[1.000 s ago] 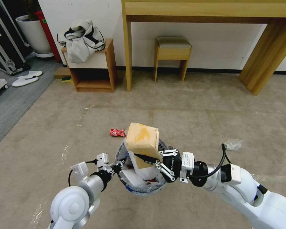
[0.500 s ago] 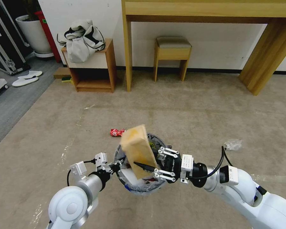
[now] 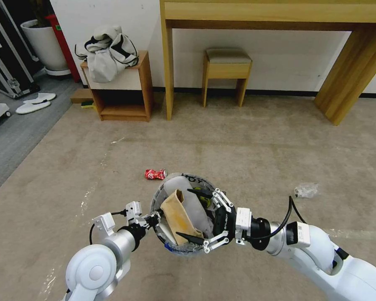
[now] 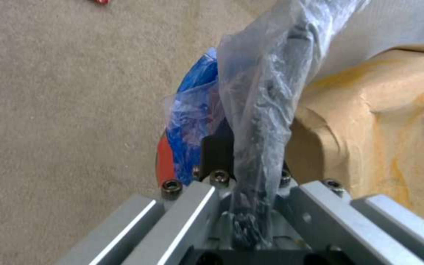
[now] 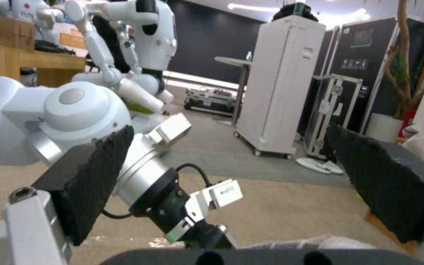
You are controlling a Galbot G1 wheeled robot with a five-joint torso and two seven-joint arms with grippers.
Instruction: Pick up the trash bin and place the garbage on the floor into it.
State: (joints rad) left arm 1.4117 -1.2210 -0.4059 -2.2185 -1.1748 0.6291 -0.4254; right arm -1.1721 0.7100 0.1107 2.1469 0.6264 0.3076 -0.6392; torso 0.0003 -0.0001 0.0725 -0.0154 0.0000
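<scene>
The right gripper (image 3: 197,215) has its black fingertips (image 3: 189,238) spread wide apart over the mouth of the trash bin (image 3: 171,246), holding nothing. Just beside them the brown cardboard scrap (image 3: 179,217) stands tilted inside the bin. The left gripper (image 3: 154,220) is clamped on the bin's rim and its clear plastic bag (image 4: 261,95), holding the bin above the floor (image 3: 259,146). Beyond the bin the red soda can (image 3: 155,174) lies on the carpet, and the clear plastic wad (image 3: 306,190) rests well apart to the right.
</scene>
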